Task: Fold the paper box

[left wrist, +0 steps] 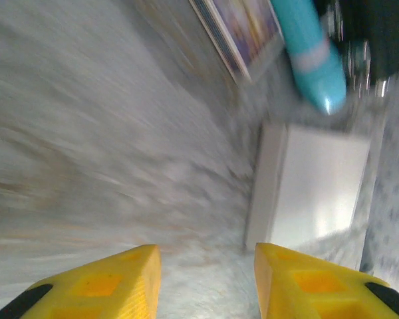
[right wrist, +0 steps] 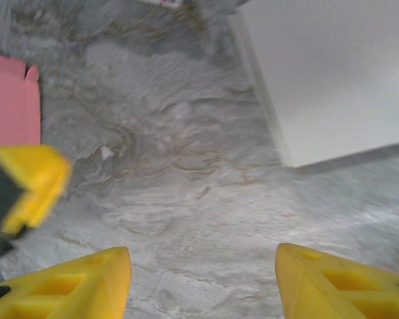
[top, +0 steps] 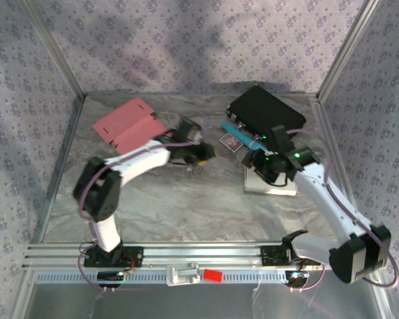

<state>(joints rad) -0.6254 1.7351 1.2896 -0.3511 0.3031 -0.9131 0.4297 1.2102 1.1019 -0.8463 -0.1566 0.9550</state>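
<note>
The paper box is a flat pink cut-out sheet [top: 129, 123] lying unfolded at the back left of the table; its edge also shows in the right wrist view as pink paper [right wrist: 10, 100]. My left gripper [top: 203, 152] hovers to the right of the sheet, open, with bare table between its yellow fingers [left wrist: 206, 266]. My right gripper [top: 257, 163] is near the table's middle right, open and holding nothing [right wrist: 201, 266]. A yellow fingertip of the left gripper [right wrist: 34, 181] shows at the left of the right wrist view. The left wrist view is blurred.
A flat white box [top: 274, 184] lies under the right arm, seen also as a white slab [left wrist: 319, 193] [right wrist: 326, 73]. A black case [top: 266, 109] sits at the back right, with a teal pen-like object [top: 243, 136] [left wrist: 312, 53] and a printed card [top: 229, 141] beside it. Patterned walls enclose the table.
</note>
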